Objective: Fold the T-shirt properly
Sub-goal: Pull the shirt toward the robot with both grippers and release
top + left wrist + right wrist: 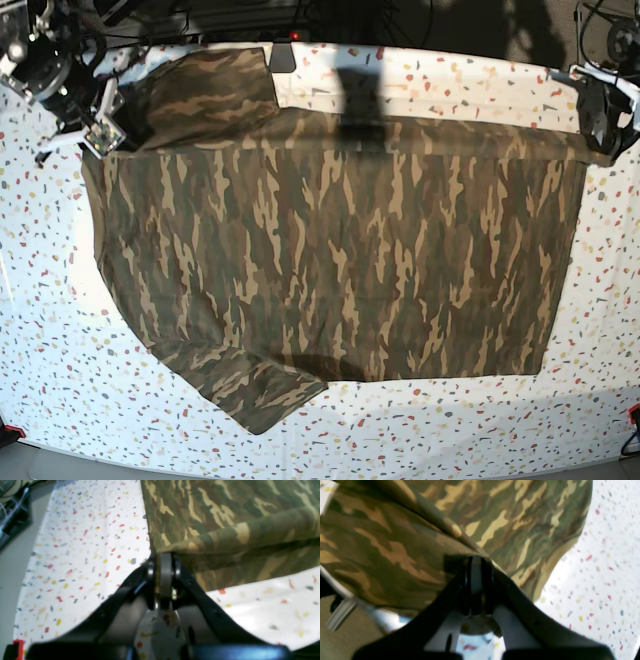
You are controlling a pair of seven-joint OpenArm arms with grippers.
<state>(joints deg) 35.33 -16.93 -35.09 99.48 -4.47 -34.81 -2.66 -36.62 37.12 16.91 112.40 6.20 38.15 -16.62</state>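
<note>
Spread across the bench (pixel 40 330): soft, limp T-shirt (pixel 330 260); pinched at far-edge corners by left claw (pixel 163 555) and right claw (pixel 476 558), both clamped shut on cloth.

In the left wrist view the T-shirt (pixel 225 525) runs off the top and right edges, and the corner pinched in the left pincer (pixel 165 555) vanishes between the closed fingers. The right wrist view is soft with blur; the right pincer (pixel 476 558) bites a fold whose end is covered. In the base view both pincers sit at the frame's upper corners, partly cut off, their tips too small to read
</note>
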